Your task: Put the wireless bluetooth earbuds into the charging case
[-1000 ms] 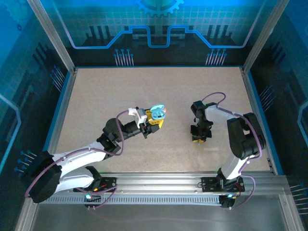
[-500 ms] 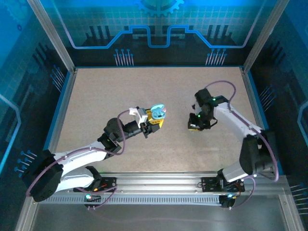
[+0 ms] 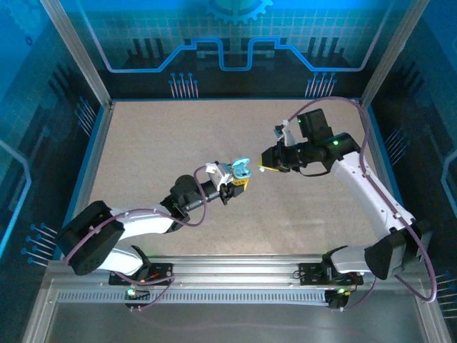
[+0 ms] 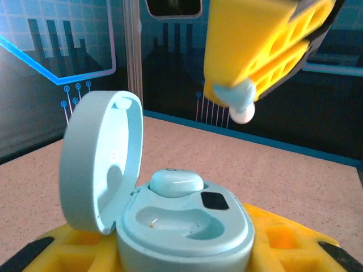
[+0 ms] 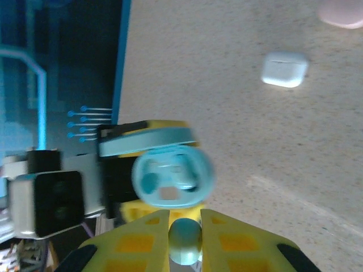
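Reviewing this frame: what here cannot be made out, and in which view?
Right wrist view: the charging case is motion-blurred, so its wells cannot be told apart.
Right wrist view: a pink object is cut off by the top edge; unidentifiable.
Top view: the earbud in the right gripper is too small to make out.
Left wrist view: the bottom edge cuts off the case's underside.

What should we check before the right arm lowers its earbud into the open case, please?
1. Lid open: ok.
2. Left gripper shut on charging case: ok.
3. Right gripper pinching loose earbud: ok.
4. Empty slot available beside seated earbud: ok.
5. Loose earbud directly over empty slot: not ok, it is off to one side.
6. Loose earbud's orientation matches the slot: cannot tell.
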`<state>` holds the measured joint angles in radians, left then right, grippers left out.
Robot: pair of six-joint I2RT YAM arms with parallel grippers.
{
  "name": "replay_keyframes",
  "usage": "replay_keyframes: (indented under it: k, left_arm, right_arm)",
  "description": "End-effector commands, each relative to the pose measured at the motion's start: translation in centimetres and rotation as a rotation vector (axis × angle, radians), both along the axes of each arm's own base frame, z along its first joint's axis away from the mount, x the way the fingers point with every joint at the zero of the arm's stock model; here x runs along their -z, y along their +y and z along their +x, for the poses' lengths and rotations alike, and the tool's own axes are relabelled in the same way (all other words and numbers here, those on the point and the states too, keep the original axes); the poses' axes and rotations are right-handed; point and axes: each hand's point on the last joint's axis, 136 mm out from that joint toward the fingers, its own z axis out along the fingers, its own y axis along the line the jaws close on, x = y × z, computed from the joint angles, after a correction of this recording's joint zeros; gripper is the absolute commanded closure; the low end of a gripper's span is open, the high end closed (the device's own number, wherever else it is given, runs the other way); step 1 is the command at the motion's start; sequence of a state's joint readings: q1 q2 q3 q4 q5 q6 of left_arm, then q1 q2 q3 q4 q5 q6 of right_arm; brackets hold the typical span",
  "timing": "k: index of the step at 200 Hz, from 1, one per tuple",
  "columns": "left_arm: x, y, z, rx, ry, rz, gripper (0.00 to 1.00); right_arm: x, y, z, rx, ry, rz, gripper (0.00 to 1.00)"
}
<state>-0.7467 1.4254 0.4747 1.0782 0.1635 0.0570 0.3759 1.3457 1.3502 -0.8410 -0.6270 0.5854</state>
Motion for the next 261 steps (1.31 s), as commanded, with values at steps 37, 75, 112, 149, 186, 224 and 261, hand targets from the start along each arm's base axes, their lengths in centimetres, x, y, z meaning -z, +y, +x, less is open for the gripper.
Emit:
replay_keyframes:
  k: [37,75,112,149,186,224,261]
  left_arm:
    - [-3.4,-1.2,0.4,-0.024,-0.161,-0.098,0.63]
    - [-3.7,-1.3,0.3,-0.025,-0.163,-0.111,0.63]
    - [-3.8,-1.4,0.3,-0.023,-0.160,-0.119,0.64]
    - [-4.0,-1.5,0.1,-0.020,-0.159,-0.130,0.64]
    - [-4.3,-1.4,0.1,-0.020,-0.160,-0.143,0.63]
    - [-4.8,-1.2,0.1,-0.029,-0.164,-0.165,0.63]
    - [-5.0,-1.1,0.2,-0.035,-0.167,-0.176,0.63]
  right_arm:
    - [-2.2,3.9,-1.2,-0.110,-0.023,0.079,0.81]
    - [-1.1,4.5,-1.0,-0.112,-0.008,0.056,0.81]
    - [-0.7,4.9,-0.9,-0.113,-0.002,0.052,0.81]
    - [-0.5,5.1,-0.7,-0.108,-0.009,0.051,0.81]
    - [0.5,5.2,-0.3,-0.091,-0.004,0.028,0.81]
    - [1.1,5.0,-0.5,-0.092,0.003,0.009,0.81]
    - [1.0,5.1,-1.0,-0.110,0.007,0.011,0.78]
